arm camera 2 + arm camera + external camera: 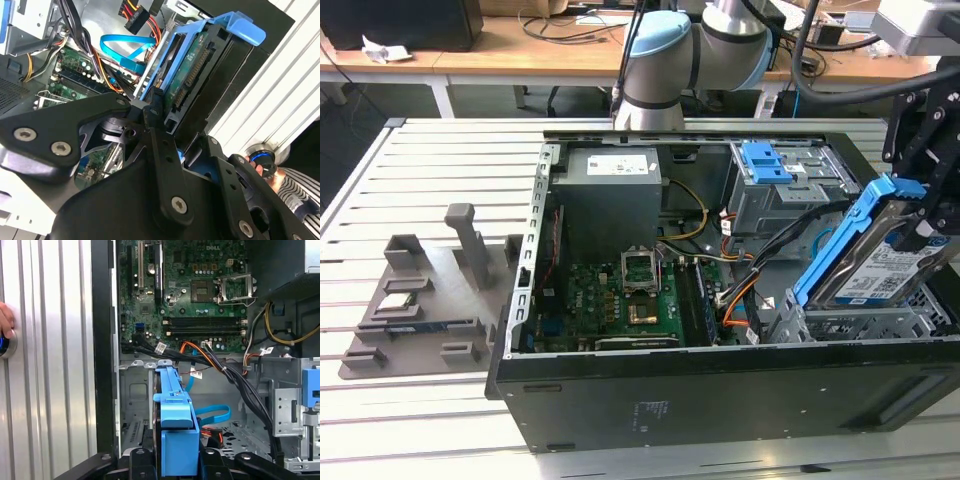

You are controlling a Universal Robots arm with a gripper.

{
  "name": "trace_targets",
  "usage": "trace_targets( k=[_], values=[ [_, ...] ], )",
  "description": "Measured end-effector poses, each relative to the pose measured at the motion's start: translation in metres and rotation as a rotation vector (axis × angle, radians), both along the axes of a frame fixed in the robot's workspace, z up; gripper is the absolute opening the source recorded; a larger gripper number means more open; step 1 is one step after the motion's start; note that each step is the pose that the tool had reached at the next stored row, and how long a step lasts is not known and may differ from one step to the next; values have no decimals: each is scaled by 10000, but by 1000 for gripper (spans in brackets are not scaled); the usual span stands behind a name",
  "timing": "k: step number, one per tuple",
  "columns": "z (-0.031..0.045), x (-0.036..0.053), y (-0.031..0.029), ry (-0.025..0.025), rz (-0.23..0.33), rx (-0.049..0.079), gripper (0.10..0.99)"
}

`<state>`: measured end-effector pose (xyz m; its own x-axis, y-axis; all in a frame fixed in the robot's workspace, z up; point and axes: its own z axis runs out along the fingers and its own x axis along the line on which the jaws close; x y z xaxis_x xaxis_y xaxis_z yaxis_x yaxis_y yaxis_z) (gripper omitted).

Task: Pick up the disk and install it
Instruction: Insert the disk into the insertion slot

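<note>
Disk [880, 265] position? Jaw state? (qa)

Held by the gripper [923, 228], tilted, over the drive cage [860, 325] at the exterior view's right end of the computer case [720, 400]. Low end is at the cage top; can't tell if it touches. Jaws are closed onto the disk's upper end. (ops)

Confirmed from where? Exterior view cuts the gripper off at the frame edge. (qa)

First wrist view: disk [172, 430] edge-on, blue bracket facing the camera, black fingers [141, 462] tight against both sides. Label is hidden there. Second wrist view: disk [195, 70] shows its connector side, with a finger [160, 150] clamped on its edge. The gripper body blocks the near end. (ops)

Anything else at the edges? (qa)

Hand [4, 320] at a button on the table [50, 365], mostly cut off. Second wrist view adds a striped sleeve [297, 187]. Exterior view gives the white-and-blue label and a grey fixture tray [420, 300] beside the case. (ops)
</note>
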<state>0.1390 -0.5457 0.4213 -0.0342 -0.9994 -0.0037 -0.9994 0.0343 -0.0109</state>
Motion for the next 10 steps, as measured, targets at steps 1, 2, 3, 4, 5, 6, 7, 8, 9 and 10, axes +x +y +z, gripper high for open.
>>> trace_targets(
  k=[1,2,3,4,5,6,7,8,9,10],
  values=[
    [-13,-2,-1,0,-1,-1,365],
    [-24,-4,-2,0,-1,-1,365],
    [-38,-5,-3,0,-1,-1,365],
    [-49,-6,-3,0,0,-1,365],
    [-61,-6,-4,1,0,-2,365],
    [-73,-7,-4,0,-1,-2,365],
    [-98,-8,-5,0,-1,-2,365],
    [-112,-8,-5,0,0,-1,365],
    [-123,-9,-5,0,-1,-2,365],
    [-142,-9,-5,0,-1,-2,365]
  ],
)
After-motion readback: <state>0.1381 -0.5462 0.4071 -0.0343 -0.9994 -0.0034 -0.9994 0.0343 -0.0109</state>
